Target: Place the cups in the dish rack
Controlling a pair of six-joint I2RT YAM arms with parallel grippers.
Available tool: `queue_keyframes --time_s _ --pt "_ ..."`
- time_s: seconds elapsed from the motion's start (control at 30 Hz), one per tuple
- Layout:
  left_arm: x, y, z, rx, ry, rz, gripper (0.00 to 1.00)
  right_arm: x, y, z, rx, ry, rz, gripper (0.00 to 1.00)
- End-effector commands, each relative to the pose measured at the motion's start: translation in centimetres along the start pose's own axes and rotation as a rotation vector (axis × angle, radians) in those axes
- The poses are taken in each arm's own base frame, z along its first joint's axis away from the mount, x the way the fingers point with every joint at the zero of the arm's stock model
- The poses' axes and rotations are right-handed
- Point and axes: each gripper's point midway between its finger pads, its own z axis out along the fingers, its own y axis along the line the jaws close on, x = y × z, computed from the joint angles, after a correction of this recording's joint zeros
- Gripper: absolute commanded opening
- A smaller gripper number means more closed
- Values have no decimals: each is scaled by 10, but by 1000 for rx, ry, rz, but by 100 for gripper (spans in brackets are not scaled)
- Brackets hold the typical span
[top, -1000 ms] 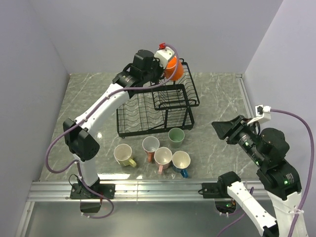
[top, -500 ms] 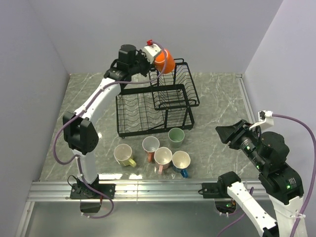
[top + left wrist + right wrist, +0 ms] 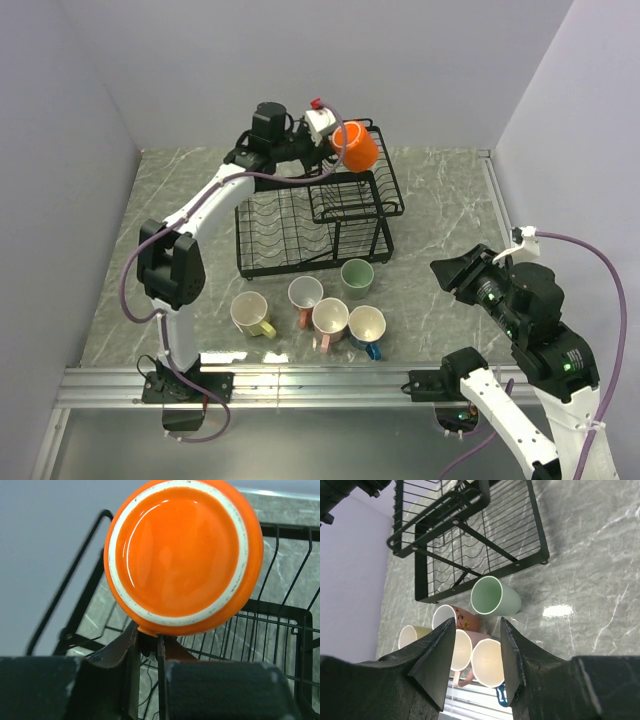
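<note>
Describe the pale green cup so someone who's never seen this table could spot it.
Start at the black wire dish rack. Five cups stand in a cluster on its near side; the pale green cup is closest to the rack, by its right front corner. It is the only green one.

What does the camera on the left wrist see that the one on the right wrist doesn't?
Only the left wrist view: the orange cup, bottom toward the camera, pinched in the left gripper. Only the right wrist view: the right gripper, open and empty, and the unloaded cups standing on the table. Both: the black dish rack and the table under it.
</note>
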Motion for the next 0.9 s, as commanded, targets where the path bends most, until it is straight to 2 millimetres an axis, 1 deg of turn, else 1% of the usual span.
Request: queue_keyframes --time_s 0.0,0.13,0.17,0.27,0.33,0.47,0.53,0.6,0.67,0.7,0.77,0.83,0.87 --pt "-29 4 5 -21 -76 91 0 -8 7 2 -29 -38 13 48" --pt "-10 23 3 -105 14 155 0 -7 4 3 -19 -39 9 48" --pt "-6 31 0 -139 34 165 0 -6 3 3 -19 -39 5 48" --pt "-11 46 -10 -195 27 173 0 -4 1 5 -12 -35 -5 48" --pt "-20 54 -17 -237 22 191 0 -4 0 6 -10 -34 -14 48" --pt "-26 71 -29 -283 27 211 0 -5 2 10 -15 -28 -31 47" --pt "-29 73 -35 -280 22 211 0 -6 4 11 -20 -27 -41 47" --pt "-25 73 -41 -272 47 223 0 -6 4 13 -22 -24 -45 47" --pt "-19 69 -44 -254 60 212 0 -6 5 14 -22 -22 -55 47" --pt "-21 66 -48 -245 56 209 0 -6 5 14 -21 -21 -58 47" --pt "-17 62 -50 -224 66 202 0 -6 5 15 -23 -19 -65 47" --pt "-13 61 -55 -230 81 191 5 -6 6 16 -25 -14 -72 47" --pt "-11 62 -57 -234 90 194 11 -6 6 17 -26 -11 -75 47"
